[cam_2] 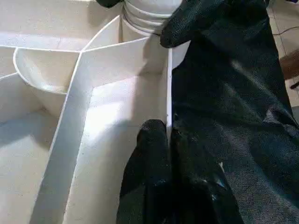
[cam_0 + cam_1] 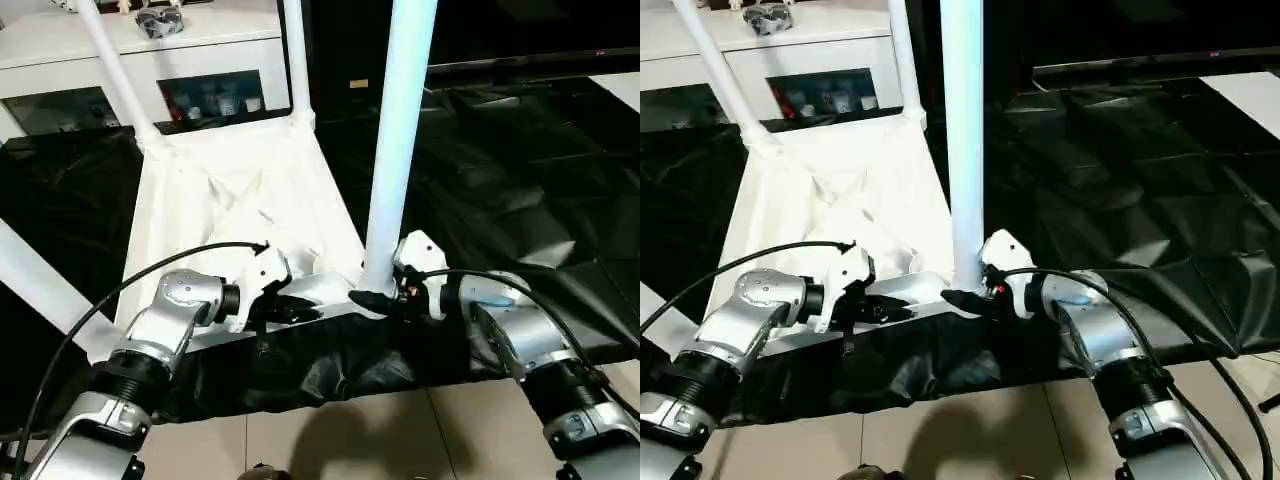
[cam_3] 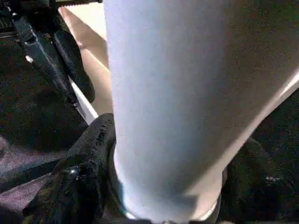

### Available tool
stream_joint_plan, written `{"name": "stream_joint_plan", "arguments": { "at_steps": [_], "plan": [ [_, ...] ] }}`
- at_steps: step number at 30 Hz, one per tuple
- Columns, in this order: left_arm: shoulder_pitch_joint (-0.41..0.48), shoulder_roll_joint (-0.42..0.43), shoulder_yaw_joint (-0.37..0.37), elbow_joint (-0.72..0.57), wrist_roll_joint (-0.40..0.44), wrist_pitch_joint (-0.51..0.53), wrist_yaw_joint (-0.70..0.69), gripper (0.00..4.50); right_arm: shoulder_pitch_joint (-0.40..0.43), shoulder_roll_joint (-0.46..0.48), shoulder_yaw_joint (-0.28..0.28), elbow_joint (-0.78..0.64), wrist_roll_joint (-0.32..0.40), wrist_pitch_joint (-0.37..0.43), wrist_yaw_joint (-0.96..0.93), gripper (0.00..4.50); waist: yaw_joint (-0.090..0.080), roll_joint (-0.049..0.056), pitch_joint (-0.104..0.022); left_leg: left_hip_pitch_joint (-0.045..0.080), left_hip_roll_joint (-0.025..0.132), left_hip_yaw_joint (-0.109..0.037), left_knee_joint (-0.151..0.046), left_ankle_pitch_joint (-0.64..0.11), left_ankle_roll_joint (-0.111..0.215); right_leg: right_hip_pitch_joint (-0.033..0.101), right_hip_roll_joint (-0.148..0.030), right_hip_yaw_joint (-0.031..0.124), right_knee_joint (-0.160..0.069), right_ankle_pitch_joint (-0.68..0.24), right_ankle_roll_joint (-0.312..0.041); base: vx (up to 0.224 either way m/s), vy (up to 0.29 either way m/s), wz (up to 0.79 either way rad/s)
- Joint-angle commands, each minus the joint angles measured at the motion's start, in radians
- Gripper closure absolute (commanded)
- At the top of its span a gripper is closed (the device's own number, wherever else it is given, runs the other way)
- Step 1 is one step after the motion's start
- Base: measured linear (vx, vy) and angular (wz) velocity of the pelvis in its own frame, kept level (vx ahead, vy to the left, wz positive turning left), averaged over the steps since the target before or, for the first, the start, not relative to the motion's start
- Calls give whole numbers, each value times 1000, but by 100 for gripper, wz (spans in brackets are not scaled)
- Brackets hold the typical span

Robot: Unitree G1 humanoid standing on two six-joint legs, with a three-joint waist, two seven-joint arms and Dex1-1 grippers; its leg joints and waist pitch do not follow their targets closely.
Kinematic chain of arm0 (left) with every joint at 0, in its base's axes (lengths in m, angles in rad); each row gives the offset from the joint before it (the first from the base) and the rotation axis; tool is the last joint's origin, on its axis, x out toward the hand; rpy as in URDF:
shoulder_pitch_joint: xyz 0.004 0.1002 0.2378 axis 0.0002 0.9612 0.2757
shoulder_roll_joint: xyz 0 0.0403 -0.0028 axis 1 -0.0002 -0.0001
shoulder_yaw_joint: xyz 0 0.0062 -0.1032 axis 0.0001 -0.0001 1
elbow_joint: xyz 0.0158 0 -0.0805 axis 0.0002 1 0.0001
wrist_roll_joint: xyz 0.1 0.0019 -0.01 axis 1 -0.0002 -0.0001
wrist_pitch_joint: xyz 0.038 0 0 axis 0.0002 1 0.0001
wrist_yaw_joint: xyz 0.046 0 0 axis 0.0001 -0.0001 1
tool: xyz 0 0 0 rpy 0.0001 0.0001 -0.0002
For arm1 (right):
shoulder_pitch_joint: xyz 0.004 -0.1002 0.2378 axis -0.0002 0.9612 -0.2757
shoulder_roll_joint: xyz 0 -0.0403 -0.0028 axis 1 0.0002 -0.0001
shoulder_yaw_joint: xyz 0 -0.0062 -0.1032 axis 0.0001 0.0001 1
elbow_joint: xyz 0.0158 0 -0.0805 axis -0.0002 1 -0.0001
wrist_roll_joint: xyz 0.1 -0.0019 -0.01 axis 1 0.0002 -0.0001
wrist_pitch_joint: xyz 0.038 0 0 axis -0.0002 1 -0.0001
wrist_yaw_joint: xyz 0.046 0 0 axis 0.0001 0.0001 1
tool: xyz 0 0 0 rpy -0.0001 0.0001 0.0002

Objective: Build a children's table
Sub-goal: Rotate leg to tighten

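Now your right gripper (image 2: 385,298) fingers straddle the leg (image 2: 398,150) standing in the upturned tabletop's (image 2: 240,200) near-right corner socket, apparently gripping; left gripper (image 2: 300,310) pinches the near rim. Keep the leg plumb, press straight down.

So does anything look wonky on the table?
Nothing looks broken or spilled. The tabletop lies upside down, which is normal for fitting legs. The near leg stands upright in its corner socket, the right gripper around its base.
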State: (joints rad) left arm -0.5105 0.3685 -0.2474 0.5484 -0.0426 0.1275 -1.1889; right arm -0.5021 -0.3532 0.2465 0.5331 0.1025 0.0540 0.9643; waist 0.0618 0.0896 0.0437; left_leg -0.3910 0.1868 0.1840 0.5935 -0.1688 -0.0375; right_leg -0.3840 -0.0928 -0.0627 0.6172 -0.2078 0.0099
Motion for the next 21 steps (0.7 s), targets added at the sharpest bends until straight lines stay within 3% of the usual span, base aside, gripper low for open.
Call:
{"name": "stream_joint_plan", "arguments": {
  "at_steps": [1, 3, 6, 8, 9, 12, 14, 17, 19, 21],
  "plan": [
    [-17, -14, 0, 15, -11, -13, -3, 450, -21, 14, -2, 22, -1, -16, 5, 175, 3, -25, -67, 17, 38, -12, -59, -172, 84, 38, -52, 35, -66, -114, -273, 0, 0, 0],
    [-27, -38, 3, 23, 7, -13, 63, 450, -16, 30, -17, 37, 3, -16, -19, 175, 2, -31, -66, 17, 39, -11, -60, -172, 83, 38, -52, 36, -67, -112, -273, 0, 0, 0],
    [-34, -56, 1, 27, 30, -8, 123, 450, -10, 52, -31, 41, 1, -19, -73, 175, 2, -31, -66, 19, 40, -12, -61, -176, 78, 37, -53, 37, -69, -124, -269, 0, 0, 0],
    [-50, -130, 5, 14, 66, 23, 284, 450, 18, 161, -83, 41, -10, 19, -312, 175, -2, -33, -63, 19, 41, -12, -63, -172, 66, 33, -54, 40, -70, -138, -261, 0, 0, 0],
    [-51, -166, 6, 0, 68, 43, 325, 450, 41, 211, -82, 32, -26, 28, -397, 176, -2, -30, -62, 21, 41, -12, -66, -176, 58, 31, -54, 40, -73, -150, -258, 0, 0, 0],
    [-46, -234, -12, -18, 92, 61, 400, 450, 71, 338, -68, 39, -69, 26, -575, 176, -7, -36, -60, 23, 39, -15, -74, -224, 26, 32, -54, 39, -81, -223, -228, 0, 0, 0],
    [-45, -241, -18, -18, 100, 56, 408, 450, 70, 360, -66, 45, -76, 26, -603, 176, -10, -34, -62, 24, 37, -16, -76, -245, 14, 31, -54, 40, -86, -250, -206, 0, 0, 0],
    [-35, -259, -27, -18, 104, 43, 418, 450, 45, 409, -7, 58, -98, -35, -568, 176, -14, -33, -60, 22, 36, -18, -80, -279, 8, 30, -54, 40, -89, -260, -193, 0, 0, 0],
    [-31, -254, -30, -20, 105, 29, 409, 450, 45, 412, -11, 52, -94, -44, -552, 176, -16, -33, -61, 23, 37, -18, -80, -286, 10, 29, -54, 41, -90, -258, -191, 0, 0, 0],
    [-24, -244, -32, -26, 104, 12, 391, 450, 48, 411, -34, 40, -82, -35, -547, 120, -18, -33, -61, 21, 37, -18, -80, -276, 18, 30, -54, 42, -89, -236, -195, 0, 0, 0]
  ]
}}
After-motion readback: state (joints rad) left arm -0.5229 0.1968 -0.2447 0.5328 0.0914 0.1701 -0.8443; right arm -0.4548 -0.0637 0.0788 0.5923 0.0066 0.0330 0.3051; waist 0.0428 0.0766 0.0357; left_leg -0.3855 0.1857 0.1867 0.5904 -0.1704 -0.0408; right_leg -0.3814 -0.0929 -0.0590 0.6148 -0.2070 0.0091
